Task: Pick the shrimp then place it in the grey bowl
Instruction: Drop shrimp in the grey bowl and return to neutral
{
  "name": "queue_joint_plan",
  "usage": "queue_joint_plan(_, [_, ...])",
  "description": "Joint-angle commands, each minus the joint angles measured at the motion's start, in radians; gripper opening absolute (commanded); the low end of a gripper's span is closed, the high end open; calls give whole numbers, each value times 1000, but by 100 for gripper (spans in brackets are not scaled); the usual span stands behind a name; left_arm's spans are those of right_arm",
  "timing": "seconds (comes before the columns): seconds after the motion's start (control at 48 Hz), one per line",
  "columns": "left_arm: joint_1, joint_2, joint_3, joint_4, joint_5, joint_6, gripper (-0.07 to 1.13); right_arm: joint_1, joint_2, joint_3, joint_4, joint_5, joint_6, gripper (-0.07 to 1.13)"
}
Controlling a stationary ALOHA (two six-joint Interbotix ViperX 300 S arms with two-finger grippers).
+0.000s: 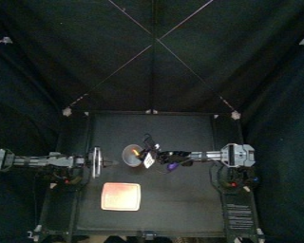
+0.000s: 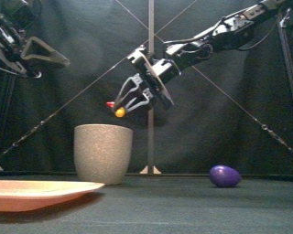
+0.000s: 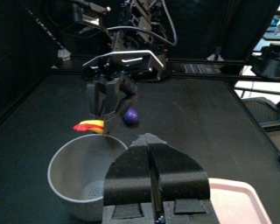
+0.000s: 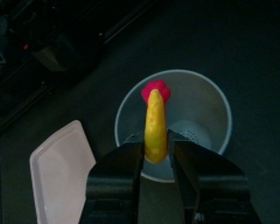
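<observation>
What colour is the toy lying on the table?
The toy is purple; front view shows it best.

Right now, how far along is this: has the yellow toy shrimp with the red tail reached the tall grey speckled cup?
Done: the pick. The right gripper is shut on the yellow, red-tailed toy shrimp. In hand: it hangs above the mouth of the tall grey speckled cup. Left: lowering and releasing it inside. The left gripper rests shut at the left.

Glossy plastic shrimp (image 4: 156,131) in the right gripper (image 2: 127,102), above a matt speckled cup (image 2: 103,154); nearby, a shiny purple toy (image 2: 223,175).
</observation>
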Motion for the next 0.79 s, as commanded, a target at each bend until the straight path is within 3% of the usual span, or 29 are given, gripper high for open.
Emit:
queue_joint_plan(0.021, [2, 5, -12, -2, -11, 0, 15, -3, -12, -44, -34, -11, 2, 64])
queue_joint_plan(0.229, [2, 5, -11, -2, -9, 0, 15, 2, 2, -60, -41, -9, 2, 84])
queue_joint_plan(0.542, [2, 5, -6, -2, -11, 0, 15, 11, -34, -26, -58, 11, 0, 84])
queue_joint_plan(0.792, [2, 5, -2, 0, -11, 0, 15, 87, -98, 31, -160, 61, 2, 84])
